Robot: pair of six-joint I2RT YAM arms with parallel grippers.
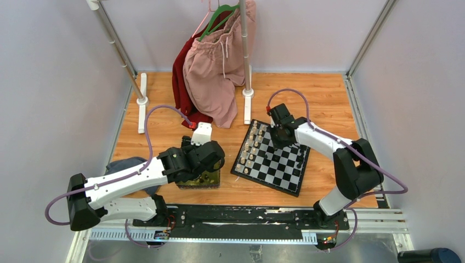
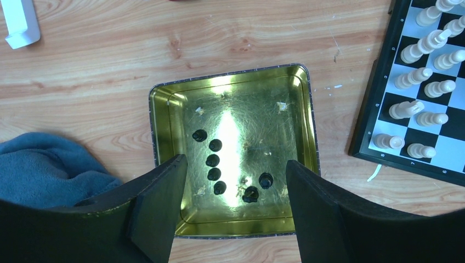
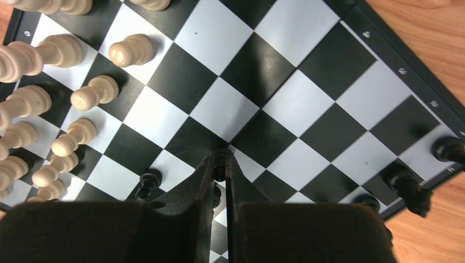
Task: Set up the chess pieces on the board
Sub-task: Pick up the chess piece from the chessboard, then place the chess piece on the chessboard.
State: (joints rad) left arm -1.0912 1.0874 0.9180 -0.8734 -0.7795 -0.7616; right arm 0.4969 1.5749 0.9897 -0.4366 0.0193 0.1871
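Observation:
Several black chess pieces lie in a shiny yellow-green tray left of the board. My left gripper hangs open above the tray, nothing between its fingers. My right gripper is over the board's far end, shut on a small black piece pinched at its fingertips. Another black piece stands just left of those fingers. A few more stand along the board's edge at the right. Cream-white pieces fill the board's left side.
A blue cloth lies left of the tray. A clothes rack with pink and red garments stands at the back, its white feet on the wooden table. Grey walls close in on both sides.

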